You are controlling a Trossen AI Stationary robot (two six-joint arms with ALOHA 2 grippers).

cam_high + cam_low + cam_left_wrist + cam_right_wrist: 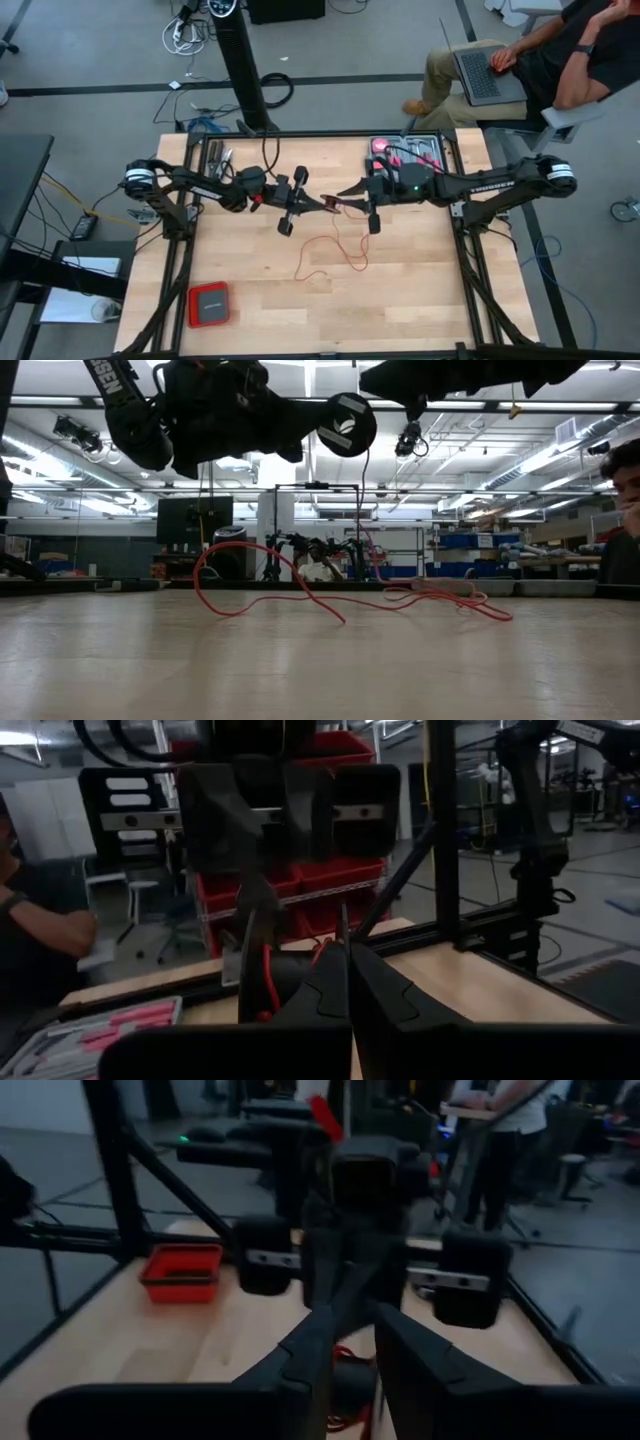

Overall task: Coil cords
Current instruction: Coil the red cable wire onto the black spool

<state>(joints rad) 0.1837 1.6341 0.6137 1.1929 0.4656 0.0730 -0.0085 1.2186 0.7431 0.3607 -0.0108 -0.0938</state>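
Tool tray point(408, 152): sat at the table's far edge under the right arm, holding pink-handled tools.
Red box point(209, 304): near the front-left corner, contents unreadable.
Red cord point(335, 243): loose loops mid-table, one end rising between the grippers.
Left gripper point(322, 206): fingers closed, cord at the tips.
Right gripper point(345, 192): fingers slightly parted; grip on cord uncertain.
Open room: bare wood along the front and right.

Overhead camera looks straight down, taking in the whole table point(400, 290) and a seated person point(560, 50) beyond its far edge. The low camera sits at tabletop level, facing the room. Each wrist camera peers close along its own fingers toward the opposite arm; all share the table's middle.
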